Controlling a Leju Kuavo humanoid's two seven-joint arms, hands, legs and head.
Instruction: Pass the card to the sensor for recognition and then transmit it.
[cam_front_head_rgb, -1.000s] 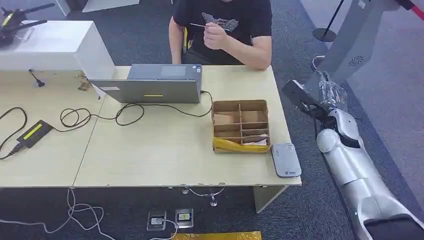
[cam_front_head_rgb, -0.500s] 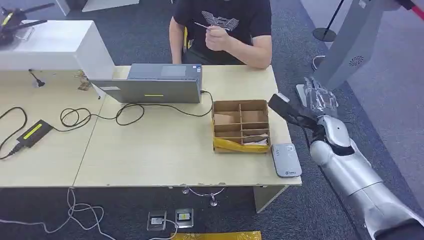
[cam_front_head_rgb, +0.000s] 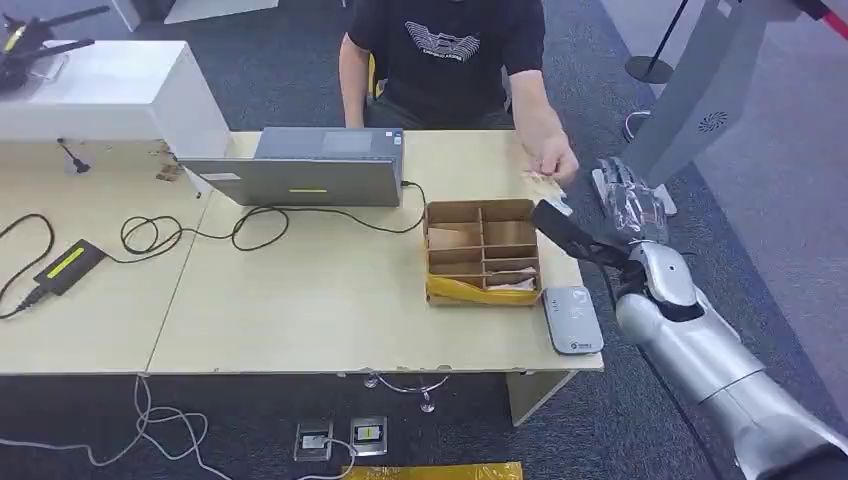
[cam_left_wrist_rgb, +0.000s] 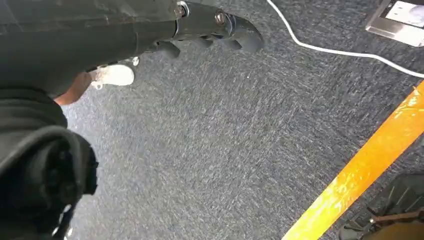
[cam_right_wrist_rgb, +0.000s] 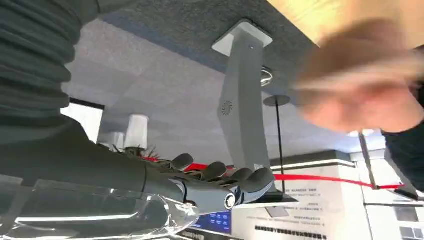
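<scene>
Desk: right hand empty, fingers spread, near person's hand holding card.

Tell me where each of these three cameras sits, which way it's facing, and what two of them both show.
Head view: high on the body, looking down at the desk, right hand beside its corner.
Left wrist view: hanging arm, facing the carpet; left hand visible.
Right wrist view: behind the right hand, facing the grey pillar.
Head and right wrist views share the person's hand.
</scene>
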